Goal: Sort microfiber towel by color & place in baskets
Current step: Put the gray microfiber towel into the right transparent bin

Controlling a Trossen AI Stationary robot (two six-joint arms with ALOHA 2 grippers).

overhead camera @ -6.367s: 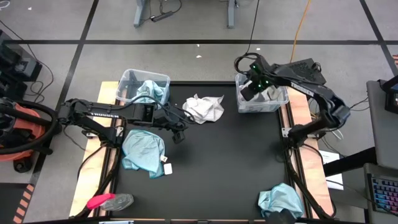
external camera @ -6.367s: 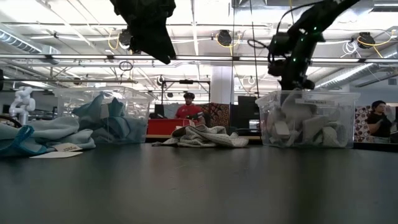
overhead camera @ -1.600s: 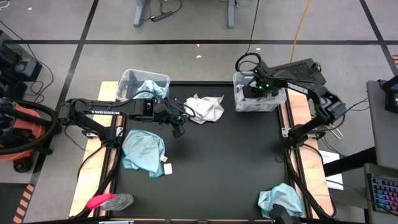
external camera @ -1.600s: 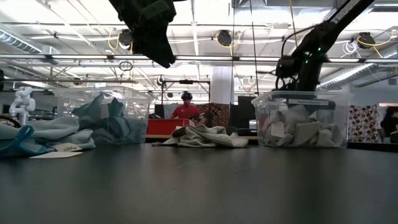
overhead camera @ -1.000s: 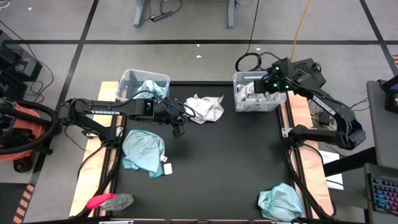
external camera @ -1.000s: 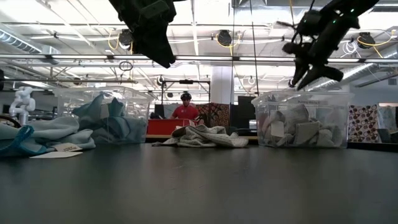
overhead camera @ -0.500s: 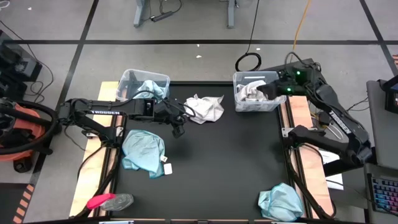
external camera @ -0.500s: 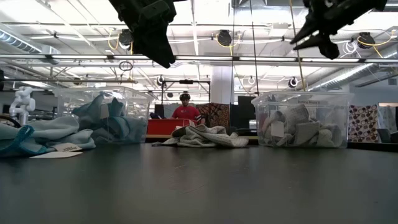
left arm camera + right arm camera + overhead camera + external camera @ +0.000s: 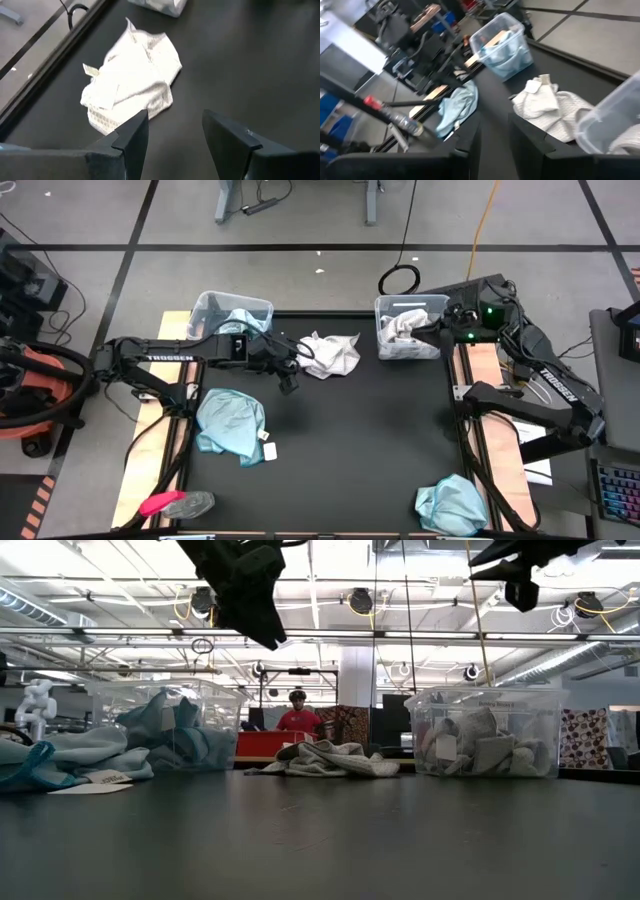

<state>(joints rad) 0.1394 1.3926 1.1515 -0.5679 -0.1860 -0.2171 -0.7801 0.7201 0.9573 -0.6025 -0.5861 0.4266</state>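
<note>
A pale grey-white towel [image 9: 330, 355] lies crumpled on the black table near the far edge, also in the left wrist view [image 9: 132, 85]. My left gripper [image 9: 288, 381] hovers open just near-left of it, touching nothing. The left basket [image 9: 205, 305] holds teal towels [image 9: 243, 322]. The right basket [image 9: 388, 348] holds white towels [image 9: 403, 328]. My right gripper [image 9: 440, 330] is open, raised above that basket's right side [image 9: 505, 565]. One teal towel [image 9: 232, 423] lies flat at the table's left. Another teal towel [image 9: 452, 502] lies at the near right corner.
A small pink-and-grey object [image 9: 175, 503] lies at the near left corner. Wooden strips [image 9: 150, 430] run along both sides of the black mat. The table's middle [image 9: 360, 440] is bare. A person in red [image 9: 300, 715] stands far behind the table.
My right gripper has risen from just above the right basket to well above it and drawn back toward the table's right edge, opening partly. The white towels stay in the basket.
</note>
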